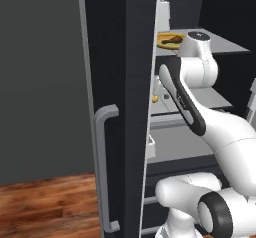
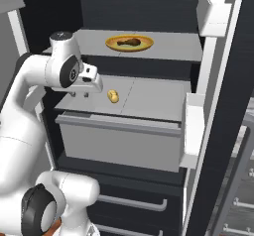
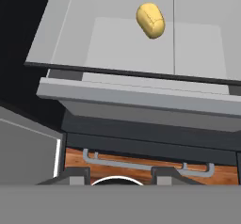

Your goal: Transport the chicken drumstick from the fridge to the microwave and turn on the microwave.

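While the fridge [image 2: 218, 131] stands open before you, the chicken drumstick [image 2: 129, 42] lies on the yellow plate [image 2: 144, 45] on the upper shelf [image 2: 173, 49], well apart from your hand [image 2: 85, 94]. Your hand hangs empty over the left end of the lower shelf [image 2: 149, 101], near the small round yellow food item [image 2: 113, 96]; whether it is spread or clenched you cannot tell; below sits the grey drawer [image 2: 119, 141].
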